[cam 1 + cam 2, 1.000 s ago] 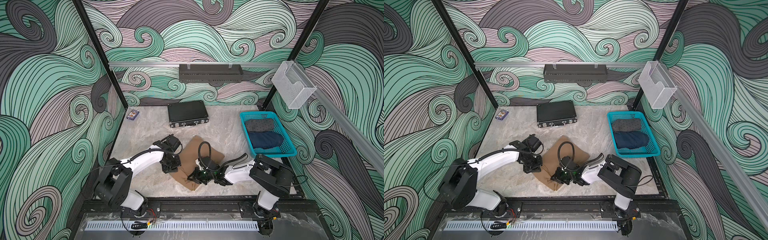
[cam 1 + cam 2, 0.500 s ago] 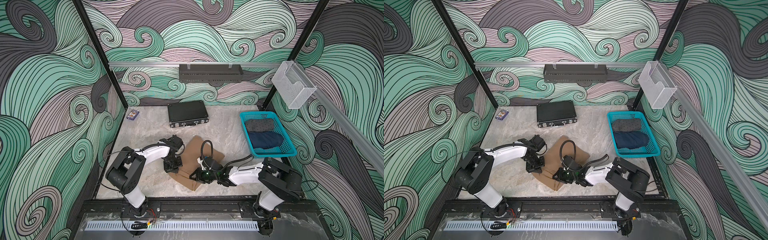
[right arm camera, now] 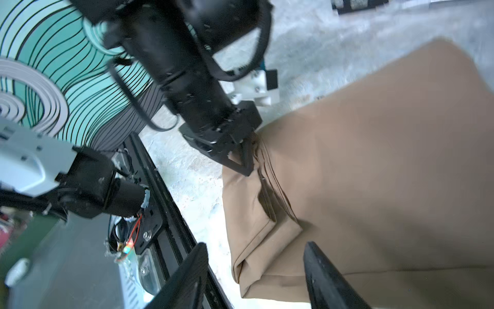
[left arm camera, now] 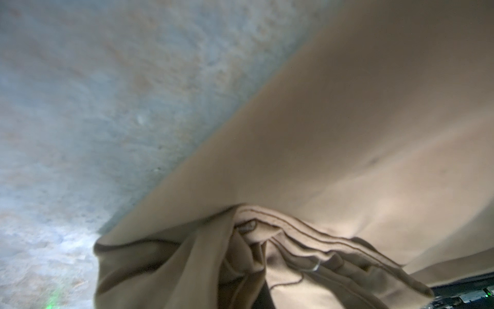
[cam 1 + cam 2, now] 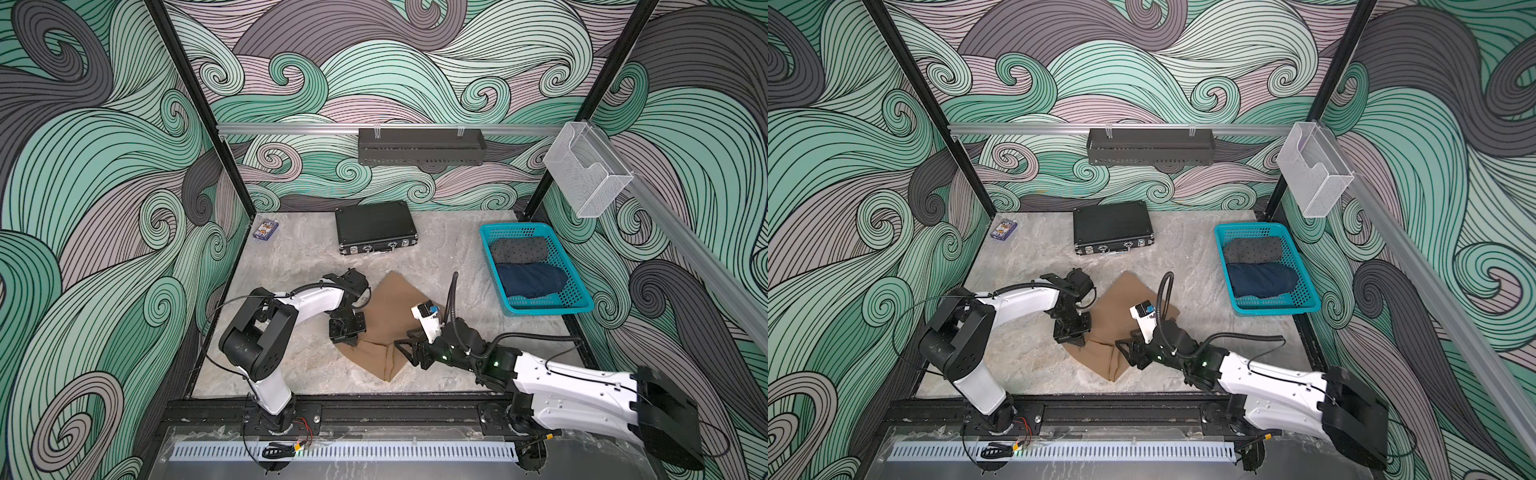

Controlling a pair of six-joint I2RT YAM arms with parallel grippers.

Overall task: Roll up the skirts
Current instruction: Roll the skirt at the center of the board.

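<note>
**Both top views:** I count three skirts.
- One tan skirt (image 5: pixel 395 307) lies part-folded on the table (image 5: pixel 299 257), front centre.
- One dotted grey skirt (image 5: pixel 519 249) and one denim skirt (image 5: pixel 530 280), both bundled, sit side by side in the single teal basket (image 5: pixel 548 309).
- One black case (image 5: pixel 374 226) and one small card box (image 5: pixel 266 230) are at the back.

**Left wrist:** one bunched tan hem, seen close up.

**Right wrist:** two grippers.
- The left gripper (image 3: pixel 242 163) is pinched tight on the tan skirt's folded edge.
- The right gripper (image 3: pixel 254 267) is spread wide at the skirt's near corner, gripping nothing.
</note>
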